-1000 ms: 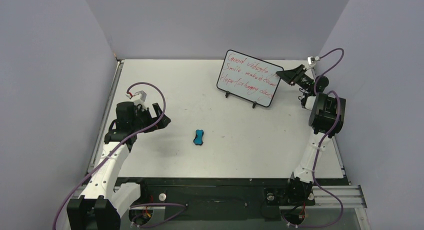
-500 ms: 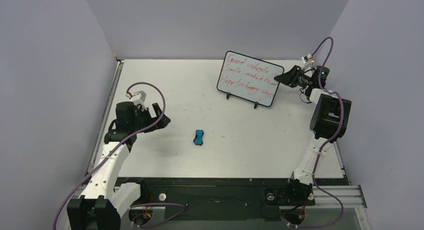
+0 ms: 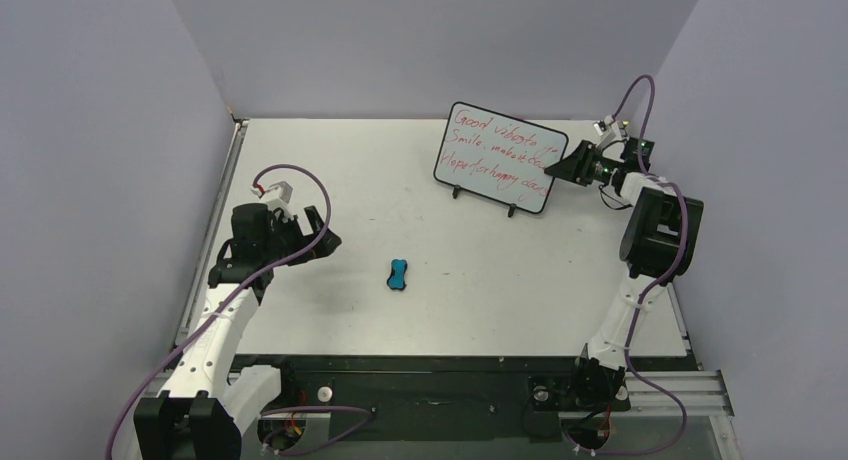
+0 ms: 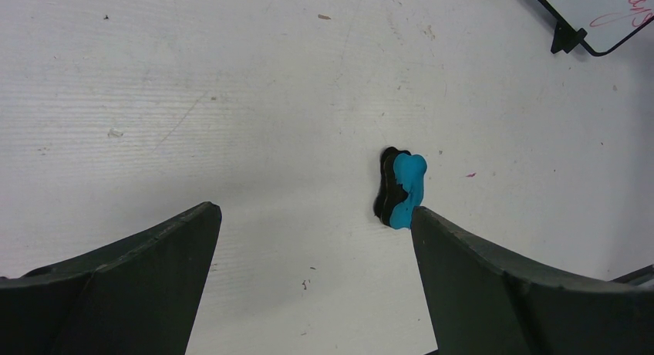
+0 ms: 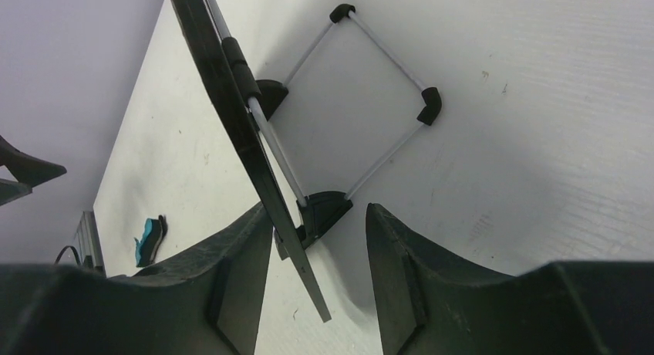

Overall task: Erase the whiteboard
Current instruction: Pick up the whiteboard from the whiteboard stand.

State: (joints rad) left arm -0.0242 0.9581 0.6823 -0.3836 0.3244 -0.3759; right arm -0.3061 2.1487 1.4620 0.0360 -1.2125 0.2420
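Right wrist view: whiteboard point(image 5: 212, 62), near the tabletop's point(image 5: 501, 139) far right corner, looks thin, stiff, light, tippy; right gripper point(image 5: 316, 216) spread astride its rim; best pinched there.

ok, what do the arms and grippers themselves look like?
The left arm and right arm match: white lower links, black housings at the upper joints. A purple cable loops along each, reaching a small white wrist module. The left gripper and right gripper each have two matte black wedge-shaped fingers. No readable markings.
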